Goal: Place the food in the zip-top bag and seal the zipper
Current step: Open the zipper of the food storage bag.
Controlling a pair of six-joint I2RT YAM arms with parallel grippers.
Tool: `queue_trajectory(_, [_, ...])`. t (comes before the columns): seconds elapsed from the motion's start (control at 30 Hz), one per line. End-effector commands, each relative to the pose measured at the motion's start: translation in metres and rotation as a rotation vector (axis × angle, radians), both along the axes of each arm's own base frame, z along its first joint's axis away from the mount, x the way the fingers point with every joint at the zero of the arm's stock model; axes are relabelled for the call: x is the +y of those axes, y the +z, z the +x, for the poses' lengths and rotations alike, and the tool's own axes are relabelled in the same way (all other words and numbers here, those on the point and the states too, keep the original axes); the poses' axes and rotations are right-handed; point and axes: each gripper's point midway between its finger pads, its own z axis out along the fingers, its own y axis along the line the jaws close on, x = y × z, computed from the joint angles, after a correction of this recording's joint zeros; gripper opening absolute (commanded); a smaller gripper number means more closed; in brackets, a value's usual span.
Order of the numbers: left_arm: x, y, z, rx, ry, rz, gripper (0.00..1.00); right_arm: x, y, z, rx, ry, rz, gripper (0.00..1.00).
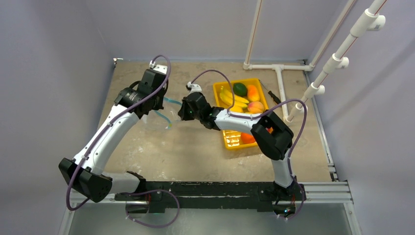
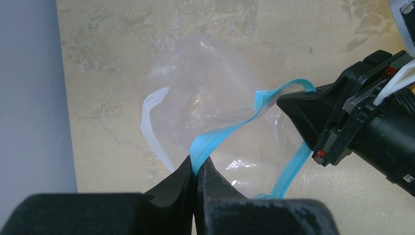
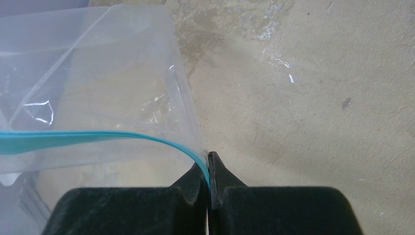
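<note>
The clear zip-top bag (image 2: 205, 98) hangs between my two grippers over the left middle of the table, with nothing inside it. My left gripper (image 2: 197, 164) is shut on the teal-blue zipper (image 2: 230, 129). My right gripper (image 3: 208, 161) is shut on the same strip further along, at the bag's corner (image 3: 107, 73). A second teal strip (image 2: 293, 169) hangs apart from the held one, so the mouth gapes. The food lies in the yellow tray (image 1: 232, 141) to the right: bananas (image 1: 230, 98), avocado (image 1: 240, 89), mango (image 1: 253, 93), peach (image 1: 255, 106). My right arm crosses over the tray's middle.
White pipes (image 1: 281, 83) run along the back right of the table and up the right wall. A thin black object (image 1: 273, 96) lies beside the tray. A metal rail (image 1: 318, 188) borders the near edge. Grey walls close in on the left and back.
</note>
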Motion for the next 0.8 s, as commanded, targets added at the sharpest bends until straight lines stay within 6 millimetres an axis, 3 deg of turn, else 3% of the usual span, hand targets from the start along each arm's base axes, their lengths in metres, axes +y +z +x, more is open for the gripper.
queue_trajectory(0.0, [-0.003,-0.001,0.008,-0.047,0.014,-0.021,0.00,0.001,0.041,0.010,-0.069,-0.006,0.054,0.03])
queue_trajectory(0.3, [-0.005,-0.024,0.013,-0.038,0.025,-0.011,0.00,-0.015,0.081,0.009,-0.136,-0.036,0.055,0.36])
queue_trajectory(0.6, [-0.012,-0.038,0.018,-0.042,0.019,-0.037,0.00,-0.043,0.105,0.005,-0.152,-0.101,0.014,0.47])
queue_trajectory(0.77, [-0.014,-0.045,0.019,-0.051,0.011,-0.054,0.00,-0.071,0.107,-0.001,-0.122,-0.157,-0.032,0.56])
